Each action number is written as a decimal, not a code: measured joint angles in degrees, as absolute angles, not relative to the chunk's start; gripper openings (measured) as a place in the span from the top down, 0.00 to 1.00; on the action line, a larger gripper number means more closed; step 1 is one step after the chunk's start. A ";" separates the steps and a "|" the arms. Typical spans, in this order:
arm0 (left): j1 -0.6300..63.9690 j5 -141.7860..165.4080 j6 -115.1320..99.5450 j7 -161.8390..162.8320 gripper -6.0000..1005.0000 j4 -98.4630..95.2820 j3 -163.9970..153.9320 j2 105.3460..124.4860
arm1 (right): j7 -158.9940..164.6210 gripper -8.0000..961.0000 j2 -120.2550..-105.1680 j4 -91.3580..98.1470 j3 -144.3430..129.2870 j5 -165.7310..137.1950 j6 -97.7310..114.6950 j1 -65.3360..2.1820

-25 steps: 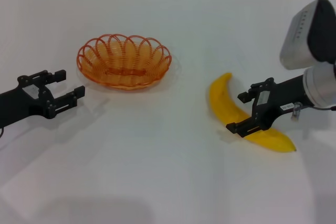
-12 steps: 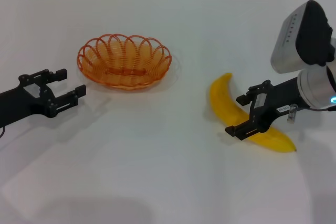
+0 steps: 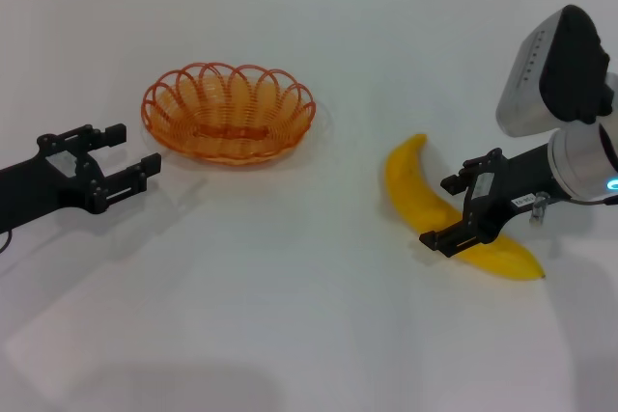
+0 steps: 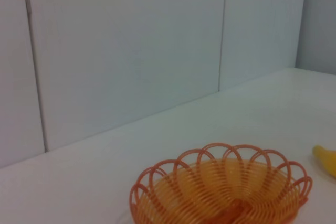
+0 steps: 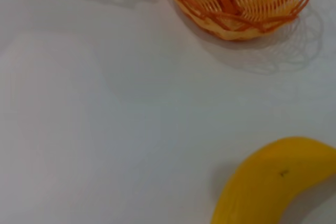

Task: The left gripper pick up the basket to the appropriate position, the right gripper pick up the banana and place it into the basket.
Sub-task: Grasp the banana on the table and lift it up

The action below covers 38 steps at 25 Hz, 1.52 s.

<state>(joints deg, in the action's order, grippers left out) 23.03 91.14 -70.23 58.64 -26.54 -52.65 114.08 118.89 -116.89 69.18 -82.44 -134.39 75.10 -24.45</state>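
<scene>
The orange wire basket stands empty on the white table at back left; it also shows in the left wrist view and the right wrist view. My left gripper is open and empty, low over the table just left of the basket, apart from it. The yellow banana lies on the table at right; its end shows in the left wrist view and the right wrist view. My right gripper is open, its fingers straddling the banana's middle.
The white table stretches bare between the basket and the banana and toward the front. A white tiled wall rises behind the table. The right arm's large silver-white cuff stands above the right edge.
My right gripper has shifted slightly along the banana, and its cuff has moved slightly down and to the left. My left gripper has crept a little toward the basket. The banana and basket have not moved.
</scene>
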 joint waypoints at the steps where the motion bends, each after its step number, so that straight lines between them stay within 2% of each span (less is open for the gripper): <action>1: 23.03 91.14 -70.23 58.64 0.34 -26.54 -52.65 114.08 | 118.90 0.08 -116.89 69.17 -82.44 -134.39 75.09 -24.45; 16: 23.12 91.14 -70.22 58.95 0.34 -26.54 -52.65 113.99 | 118.92 0.09 -116.89 64.91 -82.44 -134.39 74.60 -27.22; 30: 23.22 91.14 -70.22 58.98 0.34 -26.54 -52.79 113.99 | 118.85 0.21 -116.85 64.88 -82.27 -133.97 74.67 -27.30; 35: 23.29 91.14 -70.22 58.98 0.34 -26.54 -52.76 114.05 | 118.47 0.44 -116.90 65.10 -81.83 -133.37 74.48 -27.32; 38: 23.28 91.14 -70.22 58.94 0.34 -26.54 -52.59 114.06 | 117.59 0.47 -116.80 65.34 -81.32 -130.91 74.37 -27.37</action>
